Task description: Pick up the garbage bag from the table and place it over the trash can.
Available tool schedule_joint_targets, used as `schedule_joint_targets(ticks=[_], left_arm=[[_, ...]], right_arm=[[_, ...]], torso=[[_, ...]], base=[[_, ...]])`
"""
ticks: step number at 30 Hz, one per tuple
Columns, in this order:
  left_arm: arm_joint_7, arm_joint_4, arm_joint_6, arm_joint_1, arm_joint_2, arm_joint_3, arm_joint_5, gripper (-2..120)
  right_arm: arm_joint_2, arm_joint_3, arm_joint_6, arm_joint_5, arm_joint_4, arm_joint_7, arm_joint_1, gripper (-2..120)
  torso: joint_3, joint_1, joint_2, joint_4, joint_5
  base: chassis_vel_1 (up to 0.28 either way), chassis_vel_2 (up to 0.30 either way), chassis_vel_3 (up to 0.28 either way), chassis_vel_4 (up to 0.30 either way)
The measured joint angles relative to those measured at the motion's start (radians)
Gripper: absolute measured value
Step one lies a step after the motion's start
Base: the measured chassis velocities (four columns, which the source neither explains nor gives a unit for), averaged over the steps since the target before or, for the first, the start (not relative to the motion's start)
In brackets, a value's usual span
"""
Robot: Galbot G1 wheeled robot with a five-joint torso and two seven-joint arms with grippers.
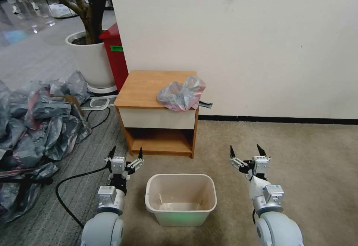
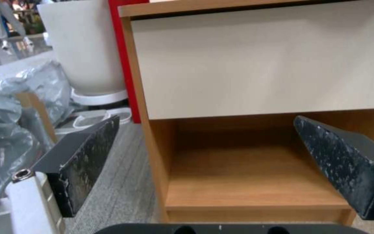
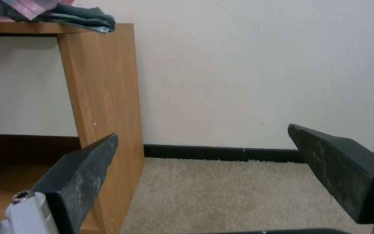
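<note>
Ahead, our left gripper (image 1: 125, 153) and right gripper (image 1: 246, 150) hang with jaws open; the bag (image 1: 181, 93) at the counter's (image 1: 149, 85) four o'clock edge could slip off.

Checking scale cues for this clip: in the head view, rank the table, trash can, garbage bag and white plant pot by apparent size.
1. table
2. trash can, nearer the camera
3. white plant pot, farther off and partly hidden, so its place against the can is unsure
4. garbage bag

The head camera is looking down and forward at the table (image 1: 149, 85) against the wall; the left wrist camera is facing its drawer front closely; the right wrist camera is viewing its right side panel; all are sharing the table.
</note>
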State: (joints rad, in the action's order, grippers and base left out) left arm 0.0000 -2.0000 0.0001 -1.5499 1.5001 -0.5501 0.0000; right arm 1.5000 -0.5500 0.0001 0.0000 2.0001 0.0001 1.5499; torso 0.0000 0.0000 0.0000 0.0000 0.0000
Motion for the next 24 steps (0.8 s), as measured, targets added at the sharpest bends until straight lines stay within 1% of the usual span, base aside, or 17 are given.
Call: schedule_joint_targets(ticks=[24], left_arm=[[0.000,0.000,0.000,0.000,0.000,0.000,0.000,100]], right_arm=[[0.000,0.000,0.000,0.000,0.000,0.000,0.000,100]], torso=[[0.000,0.000,0.000,0.0000,0.0000]], base=[[0.000,0.000,0.000,0.000]])
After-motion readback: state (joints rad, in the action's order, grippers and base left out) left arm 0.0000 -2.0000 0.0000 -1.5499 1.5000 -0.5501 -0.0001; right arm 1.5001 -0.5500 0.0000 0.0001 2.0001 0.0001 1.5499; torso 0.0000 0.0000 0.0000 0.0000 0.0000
